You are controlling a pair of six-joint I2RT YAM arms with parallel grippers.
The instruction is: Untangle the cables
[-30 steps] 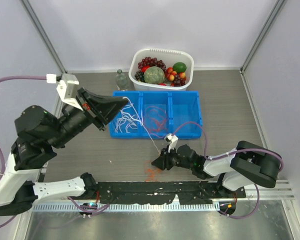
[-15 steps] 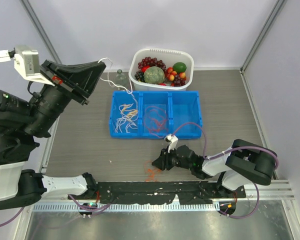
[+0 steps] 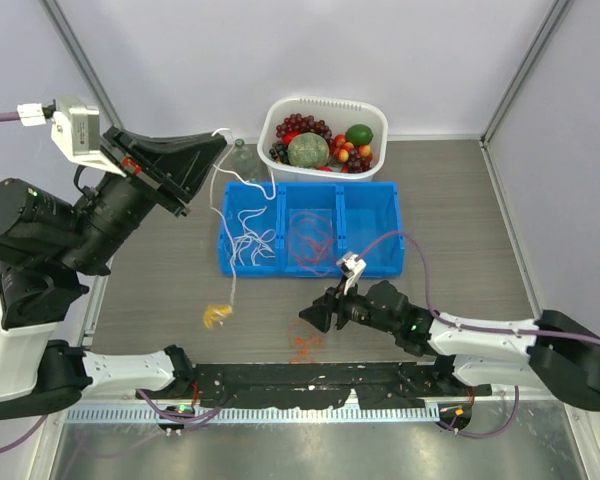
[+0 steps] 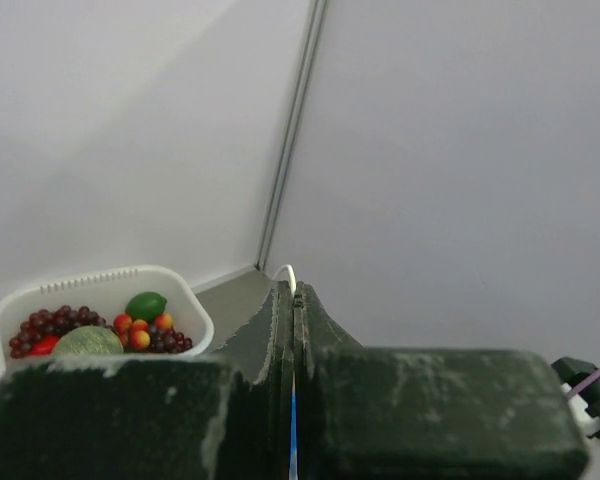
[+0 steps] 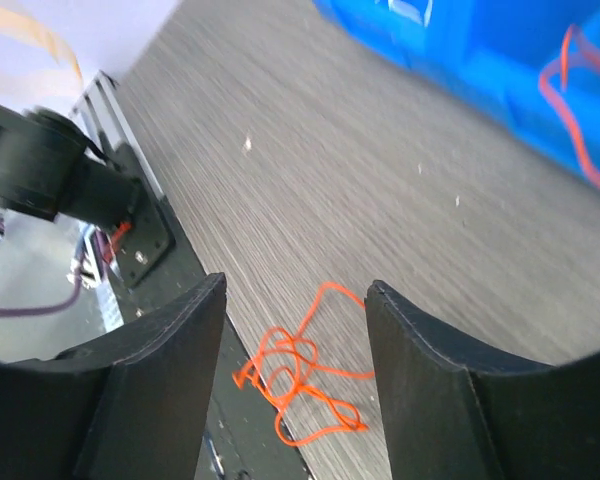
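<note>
A white cable hangs from the left gripper, which is raised high over the far left of the table. Its strand drops past the left end of a blue tray to an orange-yellow cable bunched at its lower end, near the table surface in front of the tray; I cannot tell whether that bunch touches the table. In the left wrist view the left gripper has its 2 fingers pressed together on the white cable, whose end pokes out just past the tips. More white cables lie curled in the left of the tray's 3 compartments, and red cables lie in the middle one. An orange-red cable lies in a loose tangle on the table near the front edge, just near of the right gripper. In the right wrist view the right gripper is spread wide and holds nothing, with the orange-red cable on the table below the gap between its fingers. Behind the tray stand a white basket of fruit and, to its left, a small bottle.
</note>
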